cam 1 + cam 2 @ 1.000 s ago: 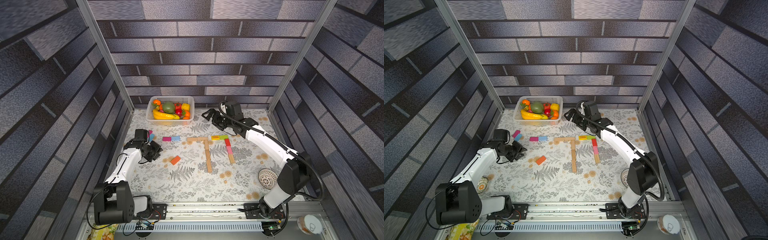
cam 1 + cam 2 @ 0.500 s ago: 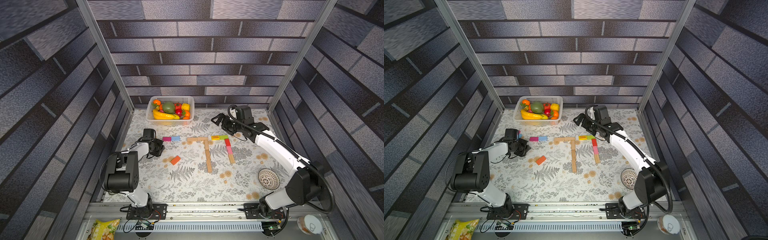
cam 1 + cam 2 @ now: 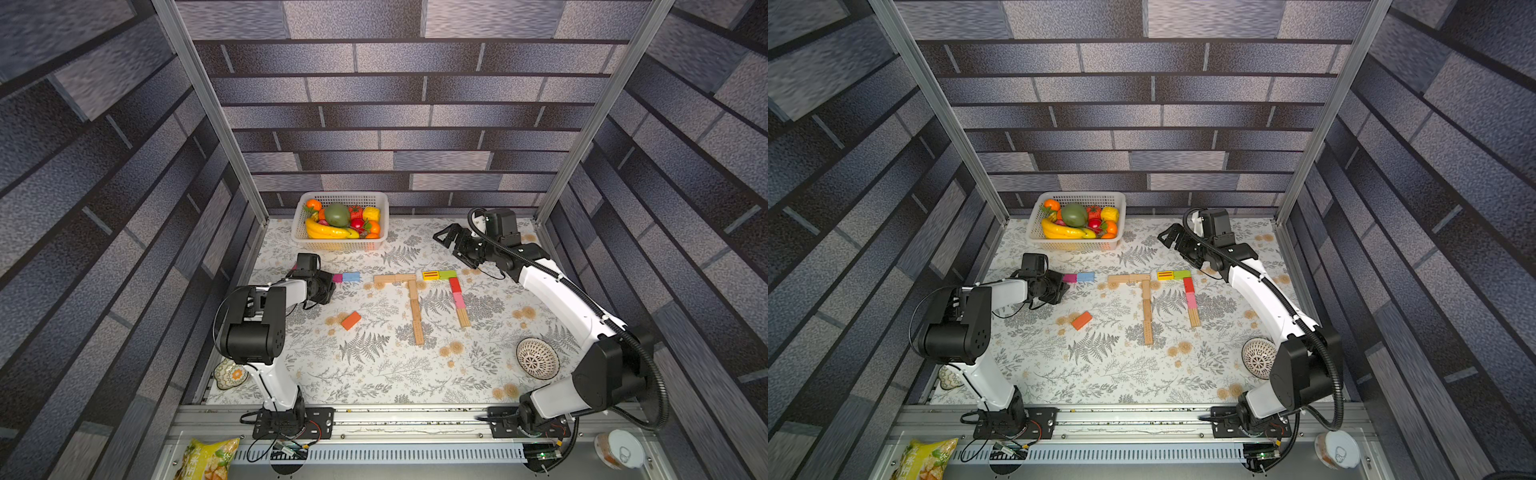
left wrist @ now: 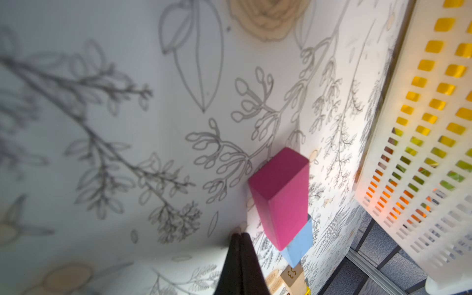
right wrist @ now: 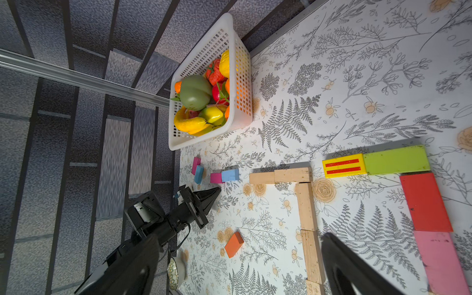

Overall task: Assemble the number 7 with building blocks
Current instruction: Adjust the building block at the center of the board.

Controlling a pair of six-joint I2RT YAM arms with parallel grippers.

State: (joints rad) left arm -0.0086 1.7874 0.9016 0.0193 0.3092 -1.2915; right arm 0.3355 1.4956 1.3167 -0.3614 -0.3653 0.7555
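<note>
Two figures of building blocks lie mid-table. A tan wood 7 has its bar (image 3: 395, 278) and stem (image 3: 415, 312). Beside it a coloured 7 runs yellow-striped (image 3: 431, 274), green (image 3: 448, 274), red (image 3: 455, 285), pink (image 3: 459, 300), then a tan piece (image 3: 463, 318). A magenta block (image 3: 337, 277) joins a blue block (image 3: 351, 276) end to end. My left gripper (image 3: 328, 284) (image 4: 238, 233) is shut and empty, its tip just beside the magenta block (image 4: 281, 199). An orange block (image 3: 351, 320) lies loose. My right gripper (image 3: 446, 239) (image 5: 238, 236) hangs open at the back right, empty.
A white basket (image 3: 343, 194) of toy fruit stands at the back. A patterned bowl (image 3: 537, 358) lies upturned at front right, and a small dish (image 3: 230, 374) sits by the left arm's base. Another pink block (image 5: 196, 164) and blue block (image 5: 198, 174) lie near the left wall.
My left gripper has reached right and back to the magenta block, and its jaws have shut. My right gripper has drawn to the right, behind the coloured blocks, staying open.
</note>
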